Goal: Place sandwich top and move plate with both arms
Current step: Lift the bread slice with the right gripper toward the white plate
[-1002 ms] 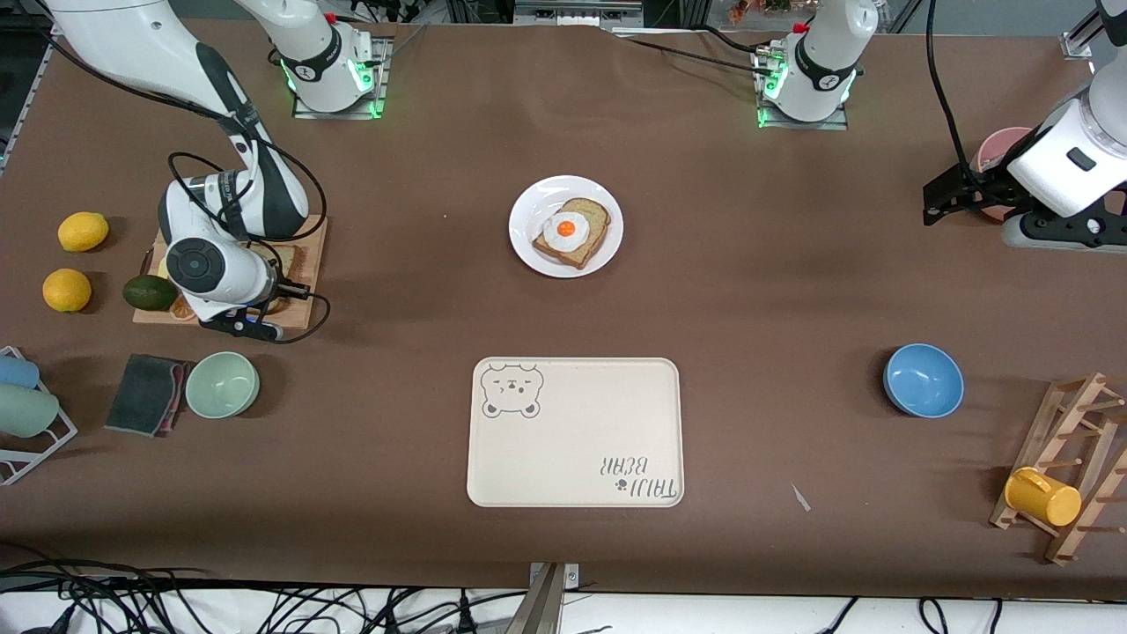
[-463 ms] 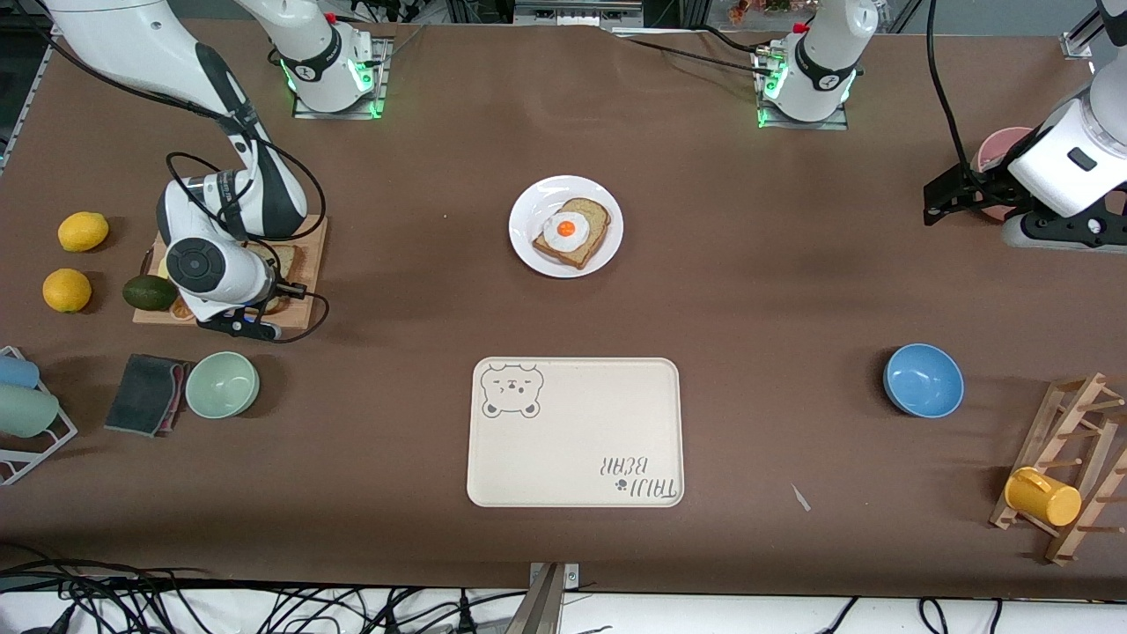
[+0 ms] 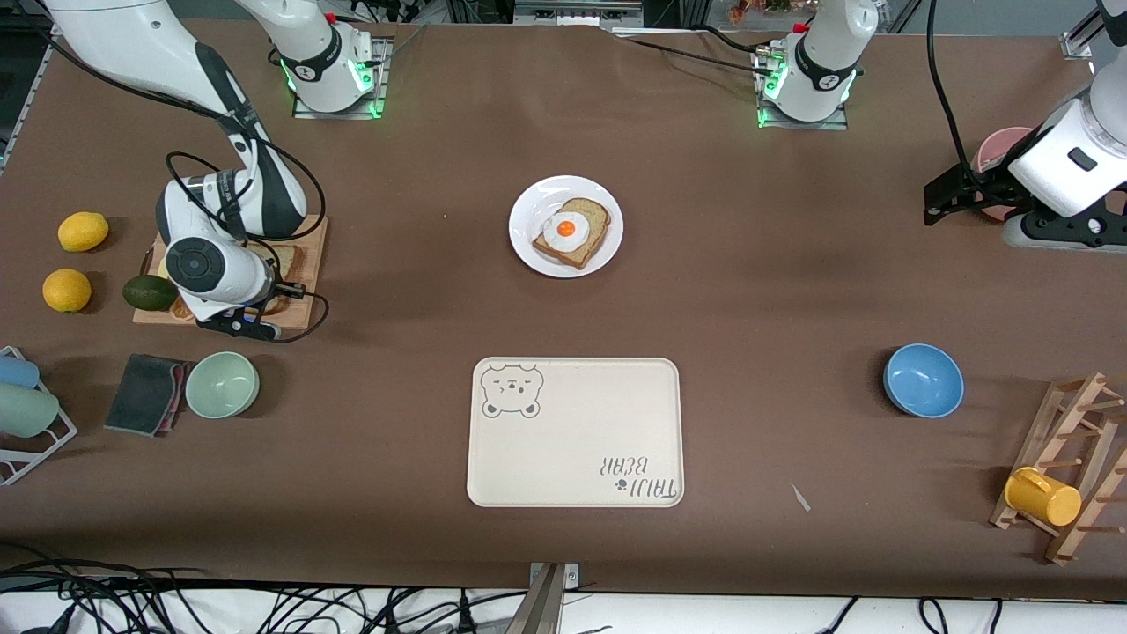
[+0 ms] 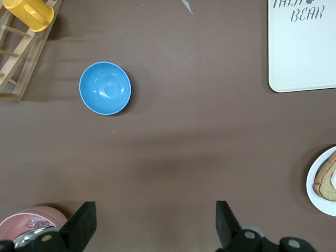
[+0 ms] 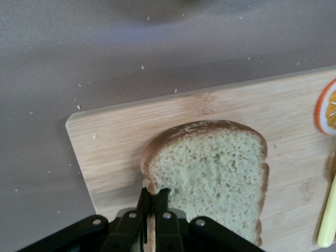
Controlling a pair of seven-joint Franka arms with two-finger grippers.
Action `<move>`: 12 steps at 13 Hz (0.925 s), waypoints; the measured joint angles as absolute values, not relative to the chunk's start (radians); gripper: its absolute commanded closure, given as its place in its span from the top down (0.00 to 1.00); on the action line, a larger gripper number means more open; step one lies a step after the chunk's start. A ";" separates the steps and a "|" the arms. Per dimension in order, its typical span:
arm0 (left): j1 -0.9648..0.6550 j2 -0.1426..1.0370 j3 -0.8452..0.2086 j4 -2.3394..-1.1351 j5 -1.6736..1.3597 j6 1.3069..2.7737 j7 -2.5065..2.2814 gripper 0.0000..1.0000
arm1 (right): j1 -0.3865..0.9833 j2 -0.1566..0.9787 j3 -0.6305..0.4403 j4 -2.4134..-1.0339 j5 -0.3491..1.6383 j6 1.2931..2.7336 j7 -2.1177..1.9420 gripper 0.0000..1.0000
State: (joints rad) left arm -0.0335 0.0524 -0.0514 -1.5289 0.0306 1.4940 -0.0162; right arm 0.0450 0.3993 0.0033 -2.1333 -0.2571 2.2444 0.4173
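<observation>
Wooden board (image 5: 210, 142) bearing sandwich top (image 5: 215, 168); right gripper (image 5: 153, 203) pinching its crust edge. Left gripper (image 4: 152, 223) hanging fingers apart, waiting over bare table (image 4: 173, 157).

"TAIJI BEAR" lettering, upside down toward the front camera, on the cream tray (image 3: 572, 440) beside a bear face.

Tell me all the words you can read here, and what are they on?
"BEAR": on the tray, clear in the left wrist view.
A word above "BEAR" on the tray: cut off there, and upside down in curly letters in the front view, so I cannot read it for sure.
No other words.
</observation>
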 measured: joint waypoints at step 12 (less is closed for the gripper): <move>-0.033 0.052 -0.050 -1.529 0.031 1.494 -0.016 1.00 | 0.153 0.378 0.057 -1.753 -0.166 1.741 0.369 0.00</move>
